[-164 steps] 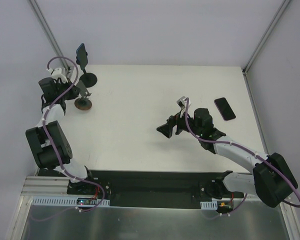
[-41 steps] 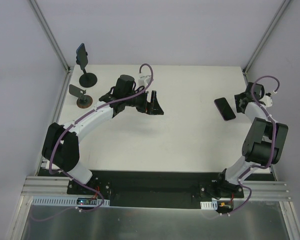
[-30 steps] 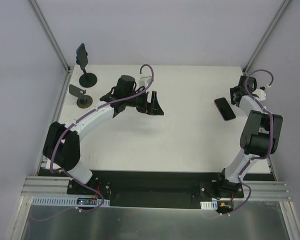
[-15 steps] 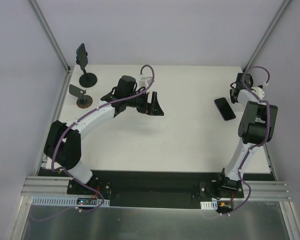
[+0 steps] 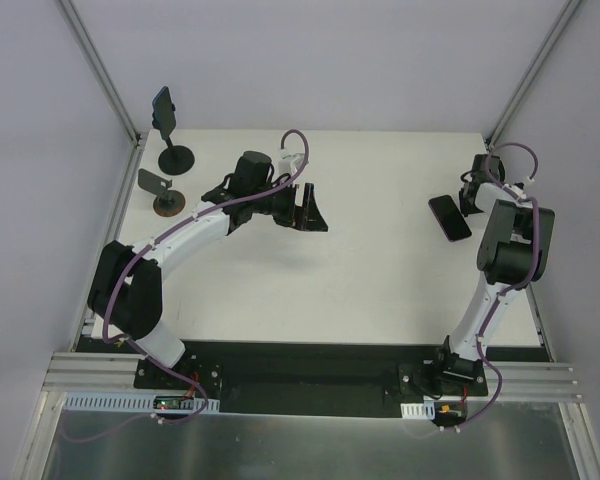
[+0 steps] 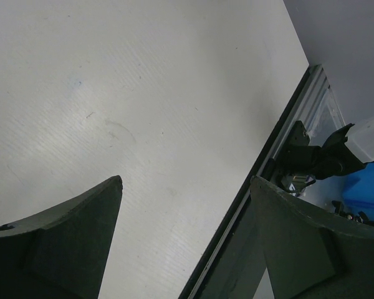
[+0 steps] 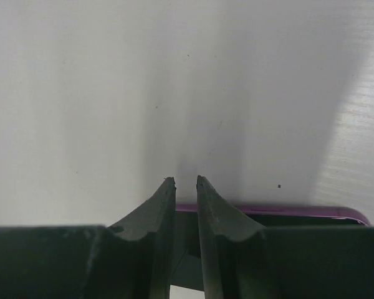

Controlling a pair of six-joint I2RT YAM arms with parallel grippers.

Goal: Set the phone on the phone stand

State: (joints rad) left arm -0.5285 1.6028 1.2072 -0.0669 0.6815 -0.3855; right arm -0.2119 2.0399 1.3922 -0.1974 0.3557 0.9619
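**A:** White table (image 5: 380,280) with pale grey walls round it, that's the setting my overhead feed gives me. Where's the phone?

**B:** I see the phone (image 5: 162,108) flat on the table at the right, by my right gripper. To my eye the placing is still to do.

**A:** And your tools?

**B:** My left gripper (image 6: 184,187) is spread wide with nothing between its fingers, hovering over bare table near the middle. My right gripper (image 7: 182,182) is pinched to a thin slit and holds nothing. It's low at the far right, and just past its tips lies the pink-rimmed phone (image 5: 449,217), which is the one I was asked for.

**A:** So how do you play it?

**B:** I'd pick that one up next. To go for it, I'd have to open first, because this slit wouldn't take it. I'd also go gently at the stand so that nothing knocks the stem.

**A:** Any bins or trays?

**B:** None that I can see. The only holders are the clamp, which is filled, and the brown-based stand (image 5: 165,204), whose grey plate (image 5: 150,183) carries nothing.
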